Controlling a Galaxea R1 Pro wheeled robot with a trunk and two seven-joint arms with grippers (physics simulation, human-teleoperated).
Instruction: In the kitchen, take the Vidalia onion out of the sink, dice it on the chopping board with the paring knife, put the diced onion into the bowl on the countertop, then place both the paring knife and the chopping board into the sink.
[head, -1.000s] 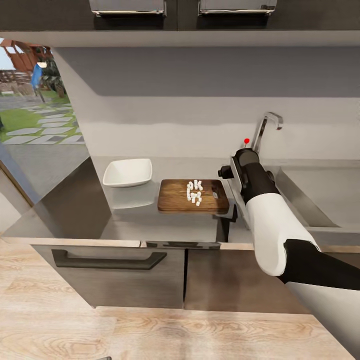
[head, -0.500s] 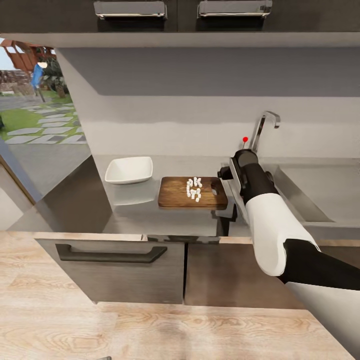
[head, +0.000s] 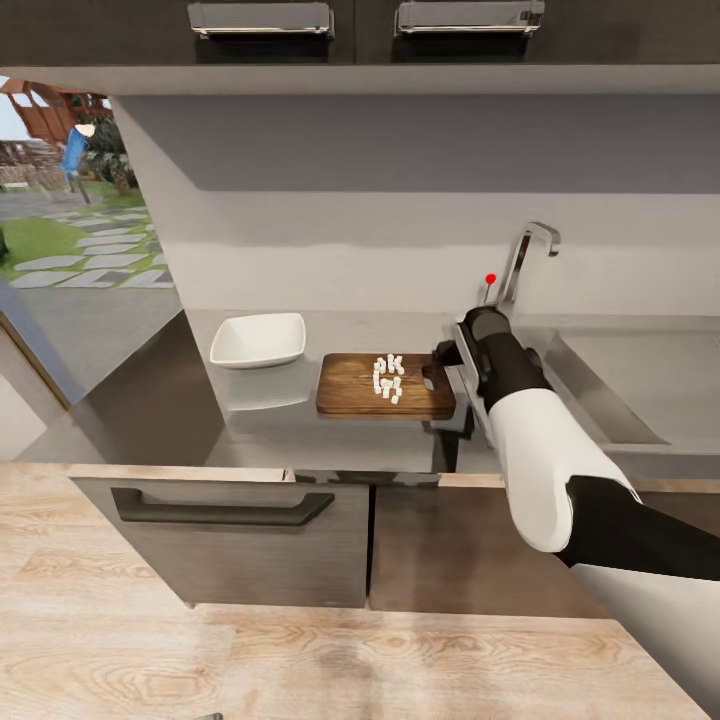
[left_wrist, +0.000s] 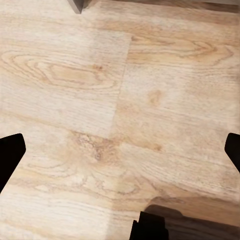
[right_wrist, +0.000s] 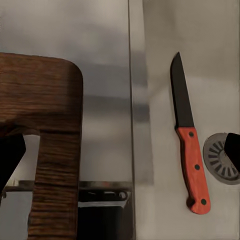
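The dark-brown chopping board (head: 385, 386) lies on the grey countertop (head: 300, 440), with the diced onion (head: 388, 377) piled on it as tiny white cubes. To its left stands the white square bowl (head: 256, 340). My right gripper (head: 447, 385) hangs open at the board's right short end, between the board and the sink (head: 610, 390). In the right wrist view the board's rounded corner (right_wrist: 45, 125) is near one finger. The paring knife (right_wrist: 189, 150) lies flat on the steel sink floor beside the round drain (right_wrist: 222, 159). My left gripper (left_wrist: 120, 150) is open over wooden floor.
The curved chrome tap (head: 525, 255) with its red knob (head: 490, 279) rises behind my right wrist. Dark cabinet fronts with a long handle (head: 215, 510) face me below the worktop. A window opening is at the far left, upper cabinets overhead.
The camera shifted slightly at first. My right arm has sunk a little toward the board's right end. Board, cubes and bowl stay put.
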